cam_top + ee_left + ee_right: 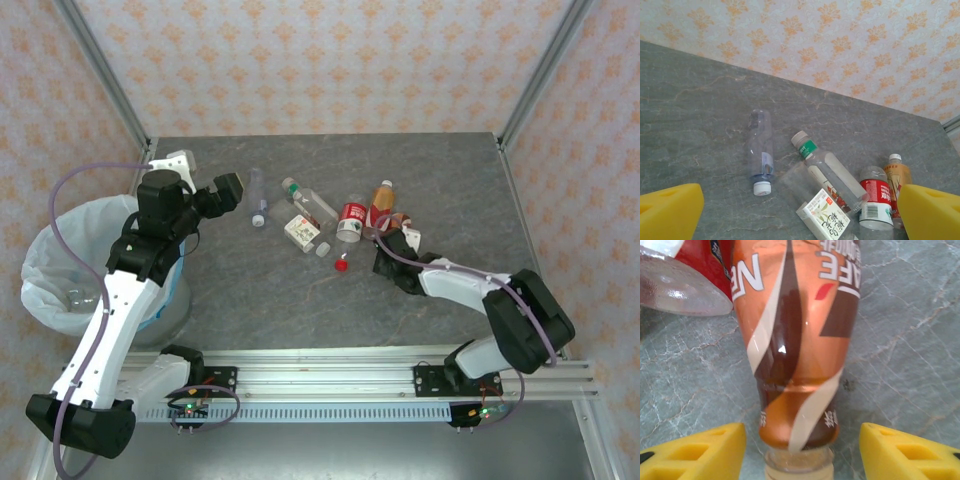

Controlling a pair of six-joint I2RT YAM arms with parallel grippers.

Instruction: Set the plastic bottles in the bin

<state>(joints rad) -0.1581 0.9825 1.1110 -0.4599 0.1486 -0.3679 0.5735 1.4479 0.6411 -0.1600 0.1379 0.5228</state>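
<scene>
A clear bottle (257,195), a green-banded bottle (310,203), a white-labelled bottle (299,231), a red-labelled bottle (351,218) and two orange bottles (383,195) lie clustered on the grey desk (250,300), while the bag-lined grey bin (40,250) stands at its left edge.

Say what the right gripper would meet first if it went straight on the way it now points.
The orange-labelled bottle, lying between the jaws of the right gripper; its neck end looks nearest, though depth is unclear.

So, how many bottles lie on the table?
6: a clear bottle leftmost, a green-banded bottle, a white-labelled bottle, a red-labelled bottle, an orange bottle, and a brown-orange one between the fingers of the right gripper. Others may hide behind it.
</scene>
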